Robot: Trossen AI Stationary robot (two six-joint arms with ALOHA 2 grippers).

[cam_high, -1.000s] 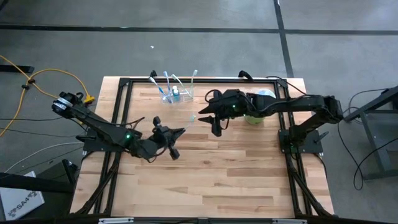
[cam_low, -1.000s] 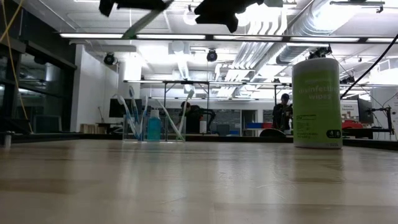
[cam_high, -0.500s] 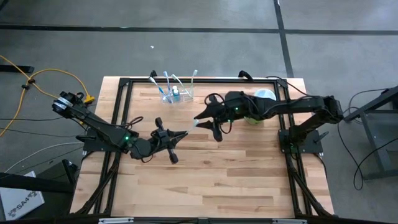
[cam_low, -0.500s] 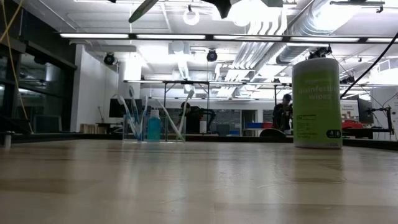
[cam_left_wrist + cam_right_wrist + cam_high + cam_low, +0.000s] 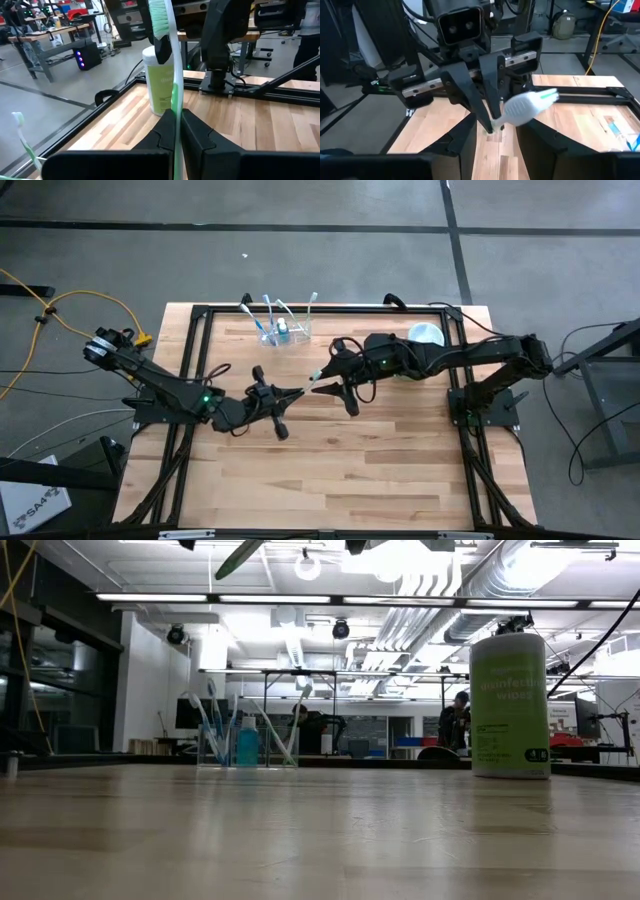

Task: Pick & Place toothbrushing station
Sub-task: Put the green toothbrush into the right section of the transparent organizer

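Observation:
My left gripper (image 5: 298, 390) is shut on a green-and-white toothbrush (image 5: 311, 378) above the middle of the table. The bristle head (image 5: 160, 17) points toward the right arm. My right gripper (image 5: 326, 384) is open and faces the left one. Its two fingers (image 5: 462, 137) stand on either side of the brush head (image 5: 525, 107), and I cannot tell whether they touch it. The toothbrushing station (image 5: 280, 330), a clear holder with several brushes and a blue tube, stands on its base at the table's far edge (image 5: 245, 745). My left gripper pinches the toothbrush's green handle (image 5: 175, 112) between its two fingers. The fingers lie about level, point toward the table's right and run along the handle. The brush sticks out beyond the fingertips with its head end raised, lifted clear of the table.
A light green canister (image 5: 510, 705) with a pale lid (image 5: 425, 333) stands at the far right, partly under the right arm. A black frame (image 5: 200, 310) runs along the table's edges. The near half of the wooden table (image 5: 330, 470) is bare.
My right gripper has risen and moved toward the left gripper, so its fingers now stand around the brush head. The toothbrush, still in my left gripper, has gone a little higher.

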